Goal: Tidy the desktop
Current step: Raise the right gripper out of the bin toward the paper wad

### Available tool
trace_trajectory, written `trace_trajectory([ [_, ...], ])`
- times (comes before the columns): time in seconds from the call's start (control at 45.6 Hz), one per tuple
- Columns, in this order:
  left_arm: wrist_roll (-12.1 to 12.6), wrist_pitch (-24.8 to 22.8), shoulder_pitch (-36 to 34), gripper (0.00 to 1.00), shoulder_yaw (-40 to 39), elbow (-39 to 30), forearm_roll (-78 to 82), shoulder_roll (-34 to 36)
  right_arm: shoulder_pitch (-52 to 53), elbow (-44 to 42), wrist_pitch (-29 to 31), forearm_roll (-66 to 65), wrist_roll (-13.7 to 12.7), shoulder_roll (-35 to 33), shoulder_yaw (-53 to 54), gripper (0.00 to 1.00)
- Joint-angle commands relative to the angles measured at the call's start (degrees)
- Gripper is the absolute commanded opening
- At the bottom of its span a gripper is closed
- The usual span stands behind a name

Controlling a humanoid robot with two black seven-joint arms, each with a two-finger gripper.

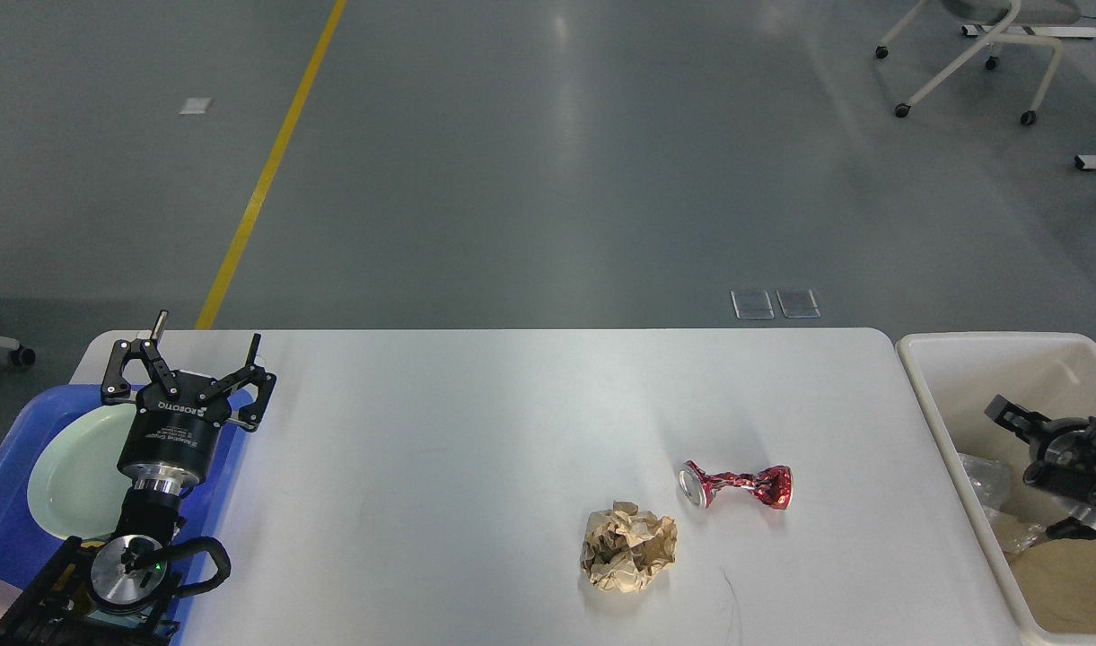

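Note:
The white desktop (476, 431) holds a crushed red can (736, 485) right of centre and a crumpled brown paper ball (628, 548) just in front of it. My left gripper (205, 343) stands open over the desktop's left end, at the far edge of a blue tray, with nothing between its fingers. My right gripper (1019, 422) hangs over the inside of a cream bin at the right edge. It looks dark and partly cut off, but its fingers can be told apart.
The blue tray (0, 529) at the left holds a pale green plate (72, 475). The cream bin (942, 395) at the right contains tan crumpled paper (1068, 583) and clear plastic (983, 475). Beyond the table lie grey floor and a wheeled chair (969, 54).

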Motion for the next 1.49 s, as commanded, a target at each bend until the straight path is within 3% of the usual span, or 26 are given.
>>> trace_trajectory([
  [0.0,0.0,0.0,-0.1,0.96,0.0,0.1,0.0,0.0,6.7,4.3,8.6,0.3,0.0,-2.2,-2.4,1.00],
  [0.131,0.0,0.0,-0.1,0.96,0.0,0.0,0.0,0.0,15.9,5.0,21.3,0.3,0.0,-1.5,-9.4,1.00],
  [0.372,0.0,0.0,-0.1,0.96,0.0,0.1,0.0,0.0,34.2,11.9,50.3,0.6,0.5,0.5,-18.2,1.00],
  [0.591,0.0,0.0,0.0,0.96,0.0,0.0,0.0,0.0,51.4,19.9,63.5,9.7,-0.1,7.6,-24.0,1.00],
  [0.876,-0.1,0.0,0.0,0.96,0.0,0.0,0.0,0.0,72.5,37.6,64.5,19.6,-1.0,17.4,-30.9,1.00],
  [1.073,-0.1,0.0,0.1,0.96,0.0,0.0,0.0,0.0,83.5,50.4,57.7,26.7,-1.0,20.9,-30.8,1.00],
  [1.205,-0.1,0.0,0.0,0.96,0.0,0.0,0.0,0.0,82.5,51.9,51.4,27.4,-1.0,23.2,-30.3,1.00],
  [1.468,0.0,0.0,0.0,0.96,0.0,0.1,0.0,0.0,80.1,51.6,50.9,27.2,-0.3,23.1,-29.6,1.00],
])
